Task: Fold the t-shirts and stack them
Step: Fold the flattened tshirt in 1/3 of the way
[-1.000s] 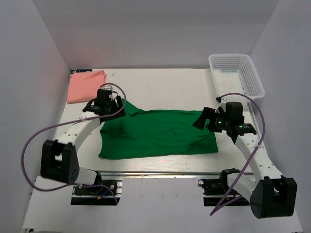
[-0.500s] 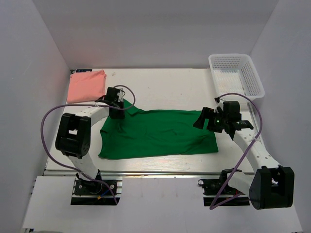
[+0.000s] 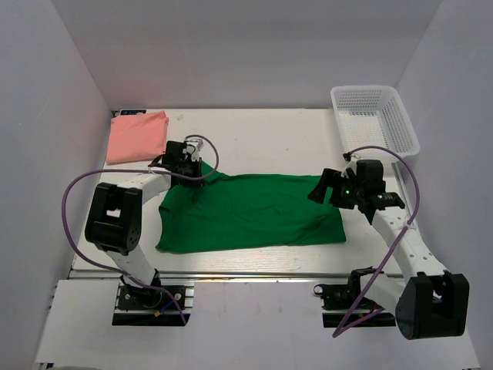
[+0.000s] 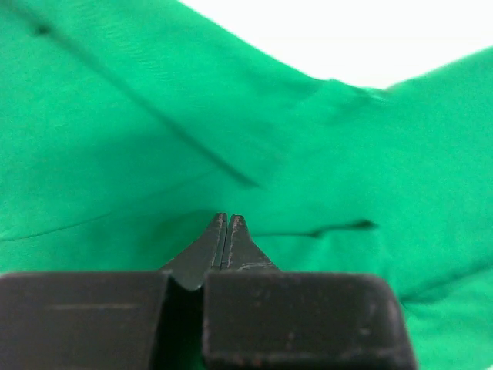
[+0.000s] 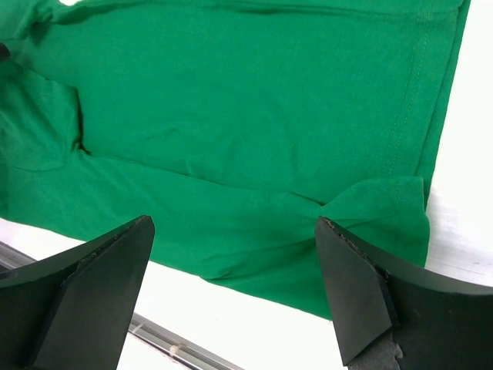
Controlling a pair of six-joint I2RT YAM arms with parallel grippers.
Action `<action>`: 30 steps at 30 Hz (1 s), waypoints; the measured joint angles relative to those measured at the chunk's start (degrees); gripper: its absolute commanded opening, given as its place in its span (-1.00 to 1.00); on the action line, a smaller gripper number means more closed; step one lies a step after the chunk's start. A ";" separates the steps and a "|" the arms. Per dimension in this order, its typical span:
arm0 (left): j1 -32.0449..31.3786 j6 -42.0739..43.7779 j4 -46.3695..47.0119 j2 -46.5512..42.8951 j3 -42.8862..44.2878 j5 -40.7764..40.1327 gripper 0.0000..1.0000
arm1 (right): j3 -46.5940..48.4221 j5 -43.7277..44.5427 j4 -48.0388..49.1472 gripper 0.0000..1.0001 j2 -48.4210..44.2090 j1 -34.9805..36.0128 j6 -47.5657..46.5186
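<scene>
The green t-shirt [image 3: 254, 212] lies spread flat across the middle of the table, with a sleeve at its far left corner. My left gripper [image 3: 192, 167] sits low on that corner. In the left wrist view its jaws [image 4: 224, 217] are shut tip to tip, pressed into the green cloth [image 4: 154, 116], and creases run in toward the tips. My right gripper [image 3: 320, 189] hovers over the shirt's right end, open wide. In the right wrist view the gripper [image 5: 233, 223] frames the shirt's near right corner [image 5: 370, 208] without touching it. The pink t-shirt [image 3: 137, 135] lies folded at the far left.
A white mesh basket [image 3: 362, 88] stands at the far right corner. White walls close in the table on three sides. A metal rail [image 3: 254, 274] runs along the near edge, just past the shirt's hem.
My left gripper came down onto the shirt's far left corner and closed from wide open to shut. The right gripper stayed open and barely shifted.
</scene>
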 measured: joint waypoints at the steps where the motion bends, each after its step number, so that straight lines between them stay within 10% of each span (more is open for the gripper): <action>1: 0.04 0.79 1.09 -1.03 -0.98 1.88 -1.00 | 0.00 0.00 0.00 0.81 -0.37 0.00 0.00; 16: 0.42 5.27 3.74 0.42 1.88 7.39 -1.00 | -1.25 -0.20 -0.02 0.81 -2.78 0.00 0.04; 20: 0.74 4.20 0.48 0.46 2.25 -1.99 -0.19 | -1.64 -0.17 -0.15 0.81 -3.06 0.00 0.04; 21: 0.76 3.96 -0.26 0.42 2.27 -4.68 0.98 | -1.66 -0.15 -0.15 0.81 -3.21 0.00 0.02; 30: 1.40 0.76 -4.39 -0.39 5.64 -17.79 0.99 | -1.66 0.26 -0.37 0.81 -5.14 0.00 0.00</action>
